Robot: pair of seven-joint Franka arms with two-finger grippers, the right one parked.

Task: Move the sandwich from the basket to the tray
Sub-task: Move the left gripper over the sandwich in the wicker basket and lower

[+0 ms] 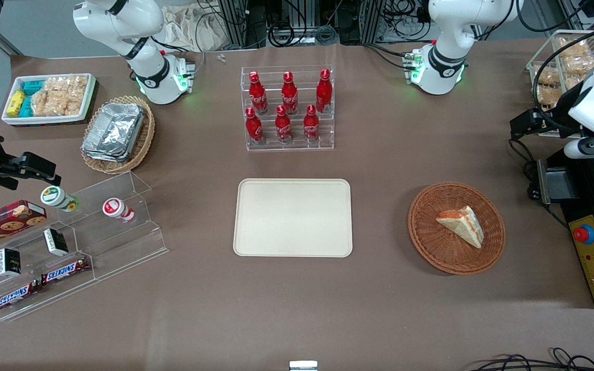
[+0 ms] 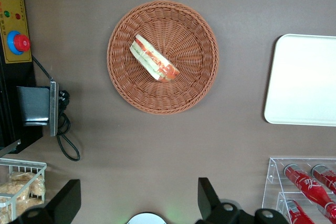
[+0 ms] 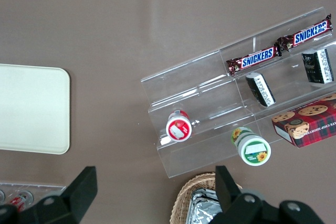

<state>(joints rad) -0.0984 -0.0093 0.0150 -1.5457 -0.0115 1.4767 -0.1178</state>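
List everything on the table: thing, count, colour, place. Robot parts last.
sandwich: 1, white bread with red-orange and green filling, in the round basket.
round basket: 1, reddish-brown wicker, beside the tray, toward the working arm's end.
tray: 1, cream-beige, mid-table, nothing on it.
cola bottles: 6, red, in a clear rack farther from the front camera than the tray.
oval basket: 1, tan wicker, holding foil containers, toward the parked arm's end.
white bin: 1, packaged snacks inside, toward the parked arm's end.
Snickers bars: 2, brown wrappers, on the clear stepped shelf.
cookie box: 1, red, on the shelf.
hand: left arm's, black fingers open, high above the table beside the round basket.
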